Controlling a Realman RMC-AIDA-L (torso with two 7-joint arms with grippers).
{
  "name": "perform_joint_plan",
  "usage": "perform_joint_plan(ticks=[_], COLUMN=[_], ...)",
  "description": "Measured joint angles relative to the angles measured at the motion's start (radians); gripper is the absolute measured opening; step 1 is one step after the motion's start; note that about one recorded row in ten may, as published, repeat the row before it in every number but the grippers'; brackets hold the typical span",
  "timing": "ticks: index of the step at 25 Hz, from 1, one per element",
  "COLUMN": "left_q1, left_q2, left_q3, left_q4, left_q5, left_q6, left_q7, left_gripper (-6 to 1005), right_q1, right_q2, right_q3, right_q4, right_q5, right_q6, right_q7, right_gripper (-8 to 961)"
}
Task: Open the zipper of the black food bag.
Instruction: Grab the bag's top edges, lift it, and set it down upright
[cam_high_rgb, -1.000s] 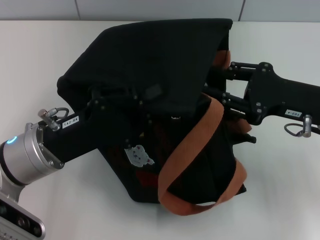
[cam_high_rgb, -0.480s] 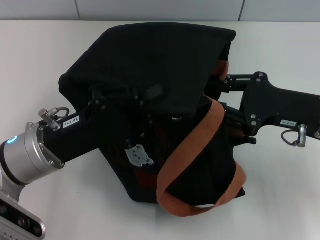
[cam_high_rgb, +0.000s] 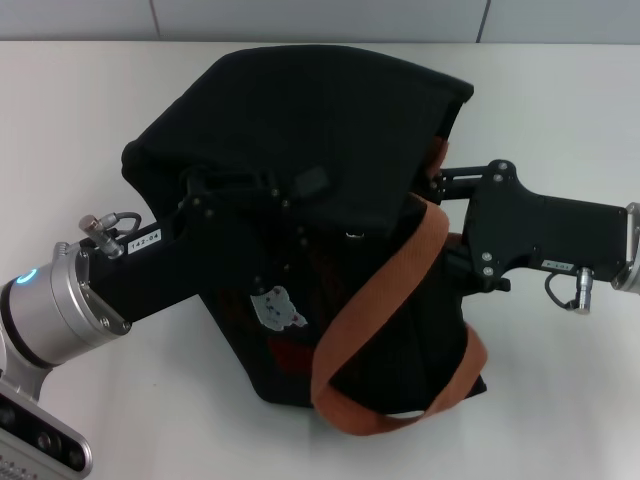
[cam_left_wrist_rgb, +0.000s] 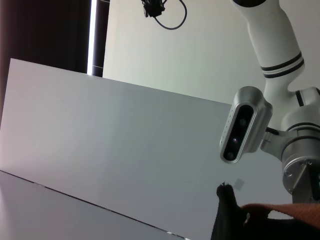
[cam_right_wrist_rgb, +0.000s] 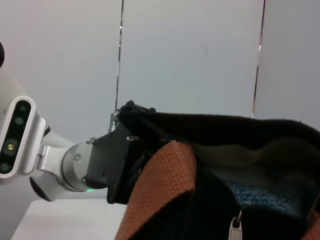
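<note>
My left gripper (cam_high_rgb: 225, 195) is pressed against the left side of the black food bag (cam_high_rgb: 310, 150), its tips lost against the dark fabric, so I cannot tell how wide it stands or whether it has any cloth. My right gripper (cam_high_rgb: 435, 190) reaches in from the right to the bag's edge, just beside an orange-brown strap (cam_high_rgb: 385, 285); its tips are hidden behind the fabric too (it stands part open). The bag lies tipped over on the white table (cam_high_rgb: 560, 380), bear print (cam_high_rgb: 278, 308) facing up, straps looping toward me. From my right wrist, the zipper (cam_right_wrist_rgb: 234, 227) shows as a small silver pull hanging below the gaping black rim.
</note>
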Motion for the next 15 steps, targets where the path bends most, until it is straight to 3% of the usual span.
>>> perform_joint_plan(ticks=[13, 15], left_q1=[-0.003, -0.004], left_q2=[0.000, 0.000], left_q3=[0.005, 0.007], left_q4=[0.000, 0.000], left_q5=[-0.001, -0.001], left_q6=[0.002, 0.002], left_q7=[0.000, 0.000], left_gripper=[87, 87], right_q1=[0.007, 0.007], right_q2=[0.000, 0.000], right_q3=[-0.001, -0.001], right_q4=[0.049, 0.053], right_q5=[0.057, 0.058], right_q6=[0.018, 0.022], right_q7=[-0.072, -0.080], right_gripper=[284, 211])
